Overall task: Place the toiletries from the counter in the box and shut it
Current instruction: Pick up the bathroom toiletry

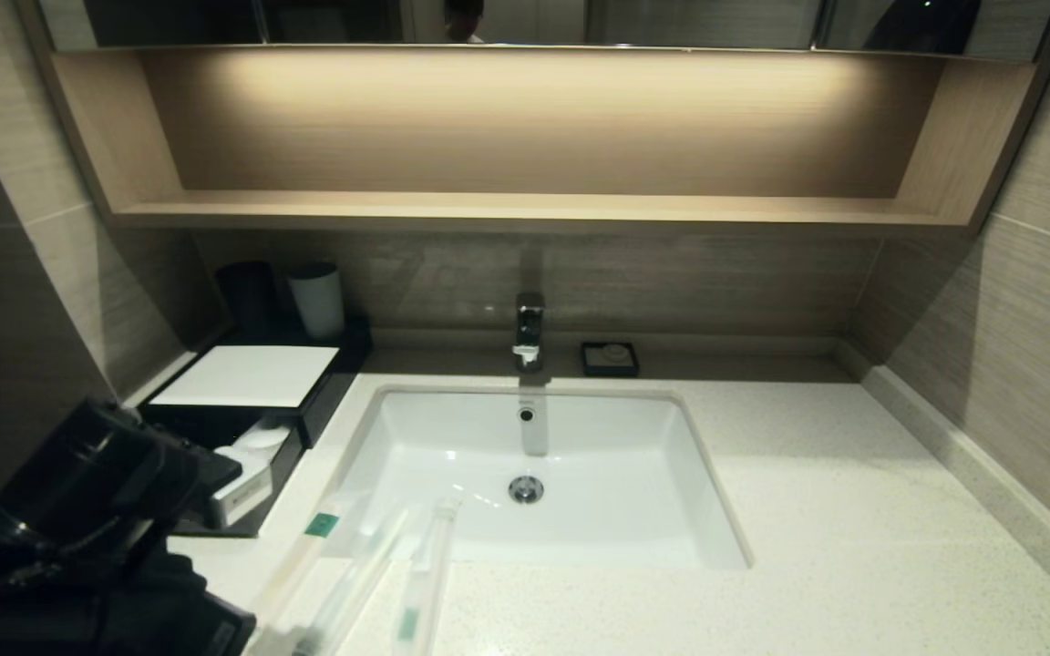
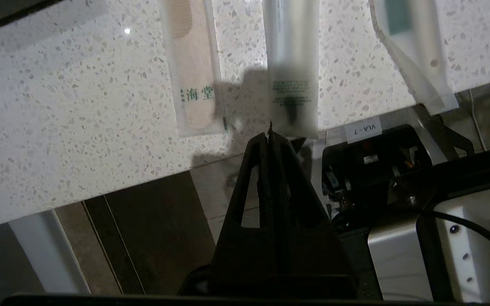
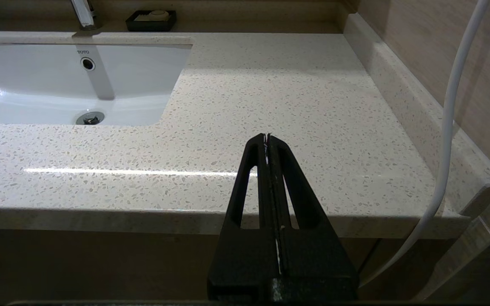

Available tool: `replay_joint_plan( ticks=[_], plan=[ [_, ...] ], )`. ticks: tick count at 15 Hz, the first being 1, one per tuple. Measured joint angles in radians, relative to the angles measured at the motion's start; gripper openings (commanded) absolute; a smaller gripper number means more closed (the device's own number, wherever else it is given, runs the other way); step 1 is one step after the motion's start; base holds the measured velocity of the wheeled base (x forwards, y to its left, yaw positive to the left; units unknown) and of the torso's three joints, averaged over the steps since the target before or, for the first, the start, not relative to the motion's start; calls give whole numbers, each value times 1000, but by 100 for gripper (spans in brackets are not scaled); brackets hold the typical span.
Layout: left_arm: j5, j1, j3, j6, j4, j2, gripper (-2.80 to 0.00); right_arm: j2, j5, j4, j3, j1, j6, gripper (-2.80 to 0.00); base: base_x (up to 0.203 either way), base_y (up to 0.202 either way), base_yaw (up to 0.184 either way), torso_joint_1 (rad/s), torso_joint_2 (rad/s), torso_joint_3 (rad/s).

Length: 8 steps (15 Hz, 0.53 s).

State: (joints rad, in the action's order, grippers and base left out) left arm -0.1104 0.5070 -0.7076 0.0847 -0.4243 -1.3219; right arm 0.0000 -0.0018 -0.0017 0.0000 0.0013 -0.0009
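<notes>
While your left gripper (image 2: 270, 132) hangs pressed together and empty at the cream speckled stone counter's (image 1: 853, 510) front edge, three slim whitish-wrapped toiletries (image 1: 425, 574) lie just beside it; your right gripper (image 3: 267, 137) is likewise closed.

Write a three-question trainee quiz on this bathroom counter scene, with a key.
1. True or false: the drawer of the box is pulled open.
2. How many wrapped toiletries lie on the counter?
3. The left end effector is: A) open over the sink; B) shut, empty, by the counter's front edge; C) shut on a wrapper.

Key: 1 true: white items show inside. 2 three, side by side at the front edge. 3 B; the right end effector is also shut, parked before bare counter.
</notes>
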Motion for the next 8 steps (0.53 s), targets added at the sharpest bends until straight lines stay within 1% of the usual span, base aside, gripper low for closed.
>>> replay_joint_plan(
  ticks=[4,8],
  plan=[
    [16,16,45,-4,-18,44,-280,0,0,0,0,0,0,-280,0,0,0,0,0,0],
    [71,33,57,-3,-20,70,-280,0,0,0,0,0,0,-280,0,0,0,0,0,0]
  ],
)
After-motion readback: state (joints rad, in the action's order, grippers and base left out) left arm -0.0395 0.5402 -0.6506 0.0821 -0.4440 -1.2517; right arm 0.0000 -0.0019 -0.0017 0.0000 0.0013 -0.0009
